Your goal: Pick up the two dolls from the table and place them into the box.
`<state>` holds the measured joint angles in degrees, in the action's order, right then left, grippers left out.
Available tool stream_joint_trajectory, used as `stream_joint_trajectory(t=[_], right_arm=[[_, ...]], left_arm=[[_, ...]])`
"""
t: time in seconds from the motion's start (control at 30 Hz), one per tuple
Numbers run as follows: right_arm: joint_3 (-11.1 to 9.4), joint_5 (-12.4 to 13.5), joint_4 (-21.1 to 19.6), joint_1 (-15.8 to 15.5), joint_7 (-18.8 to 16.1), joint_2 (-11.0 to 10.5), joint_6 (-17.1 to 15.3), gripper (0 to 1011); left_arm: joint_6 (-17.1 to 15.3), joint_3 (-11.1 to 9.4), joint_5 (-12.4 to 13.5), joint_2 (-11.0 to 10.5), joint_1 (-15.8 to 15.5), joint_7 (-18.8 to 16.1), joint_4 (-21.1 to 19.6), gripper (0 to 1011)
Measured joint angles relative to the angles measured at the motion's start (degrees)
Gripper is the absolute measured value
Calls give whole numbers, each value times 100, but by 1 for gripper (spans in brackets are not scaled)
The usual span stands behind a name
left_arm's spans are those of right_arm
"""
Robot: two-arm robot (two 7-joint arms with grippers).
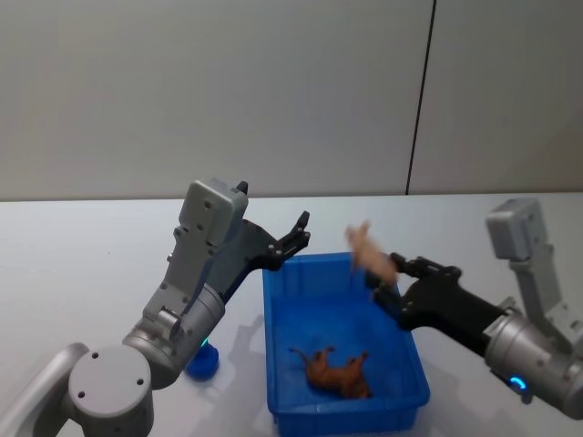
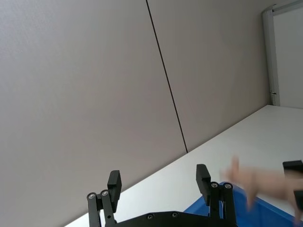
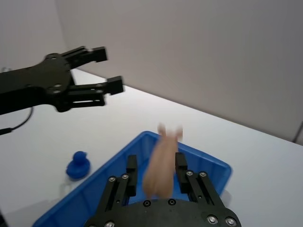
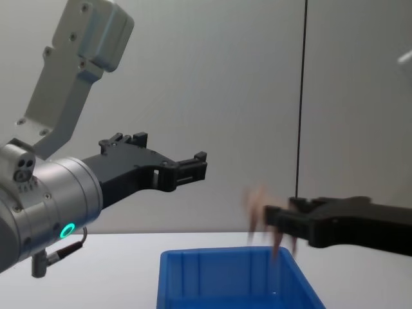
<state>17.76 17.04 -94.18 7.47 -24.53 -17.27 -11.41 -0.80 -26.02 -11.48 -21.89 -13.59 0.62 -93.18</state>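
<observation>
My right gripper (image 1: 381, 273) hangs above the right side of the blue box (image 1: 270, 346), opening to let go of the pale pink doll (image 1: 367, 246), which sticks up from the fingers and is blurred. In the right wrist view the pink doll (image 3: 161, 165) sits between the fingers (image 3: 131, 165), over the box rim (image 3: 208, 158). The dark blue doll (image 1: 202, 362) rests on the white table (image 1: 91, 273) just left of the box, partly hidden by my left arm; the blue doll (image 3: 78, 164) is in plain sight there. My left gripper (image 1: 299, 232) is open and empty, raised over the box's far left corner.
A brown soft toy (image 1: 339, 373) lies inside the box near its front wall. The chest view has the box (image 4: 219, 257) low in the middle with my left gripper (image 4: 201, 166) and right gripper (image 4: 273, 222) above it. A grey wall stands behind the table.
</observation>
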Motion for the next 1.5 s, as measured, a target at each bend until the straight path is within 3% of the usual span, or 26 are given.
stream_joint_trajectory(t=[0.33,0.37,0.63,1.27,1.5], right_arm=[[218,-126,165,96,-397,182,-110,713],[229,-131,176,97,-407,188,-110,779],[211,-67,198,46,-422,111,12,995],[-222,429,-21,-499,-133,-627,451,1001],[-306,514,-51,-615,-69,-774,518,1001]], left_arm=[[0,0,0,0,0,0,0,1001],[0,0,0,0,0,0,0,1001],[0,0,0,0,0,0,0,1001],[0,0,0,0,0,0,0,1001],[-62,10,-2,-31,41,-22,-40,1001]])
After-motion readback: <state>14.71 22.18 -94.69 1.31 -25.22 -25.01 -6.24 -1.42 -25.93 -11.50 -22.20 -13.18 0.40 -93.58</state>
